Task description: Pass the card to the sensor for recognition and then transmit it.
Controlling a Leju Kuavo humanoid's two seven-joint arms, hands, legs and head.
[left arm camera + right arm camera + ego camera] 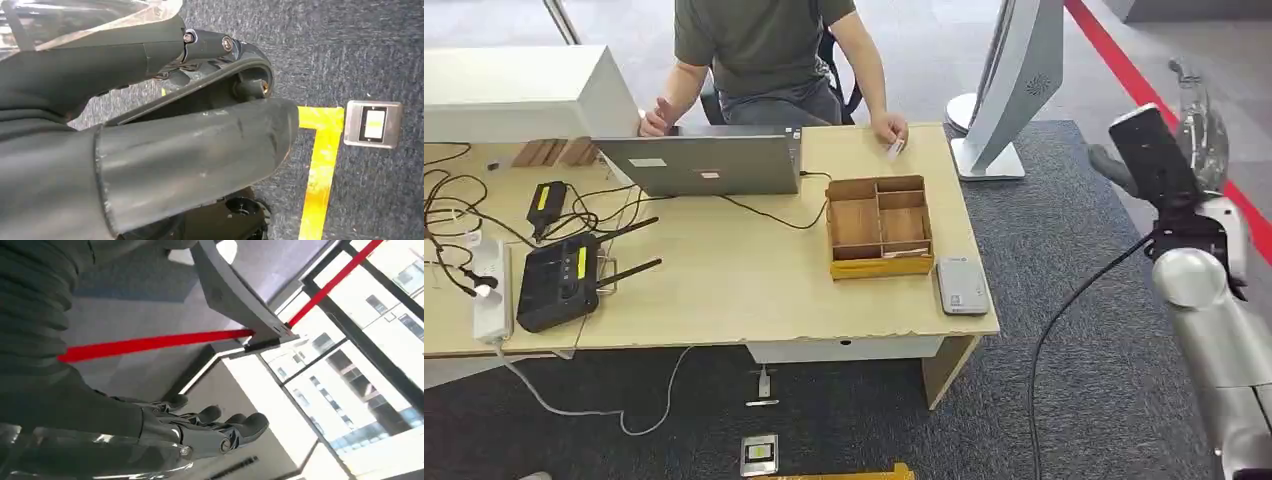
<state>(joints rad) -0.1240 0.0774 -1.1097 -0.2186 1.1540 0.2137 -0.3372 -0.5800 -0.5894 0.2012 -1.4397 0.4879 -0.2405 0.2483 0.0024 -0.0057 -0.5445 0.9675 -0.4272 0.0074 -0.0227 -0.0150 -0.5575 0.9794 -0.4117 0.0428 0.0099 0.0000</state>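
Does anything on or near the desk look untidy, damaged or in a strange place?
Yes. The desk has a chipped front edge. Loose black cables lie tangled at its left end. A white cable hangs down to the carpet. The wooden tray sits slightly askew.

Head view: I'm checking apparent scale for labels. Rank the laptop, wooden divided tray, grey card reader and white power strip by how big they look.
1. laptop
2. wooden divided tray
3 and 4. grey card reader and white power strip look too alike to rank.

Head view looks down from high at the light wooden table [724, 290] and dark grey carpet [1084, 300]. Left wrist view faces that carpet closely, sharing the silver floor socket plate [373, 124] [759, 453]. Right wrist view tilts towards the large windows [360, 390]
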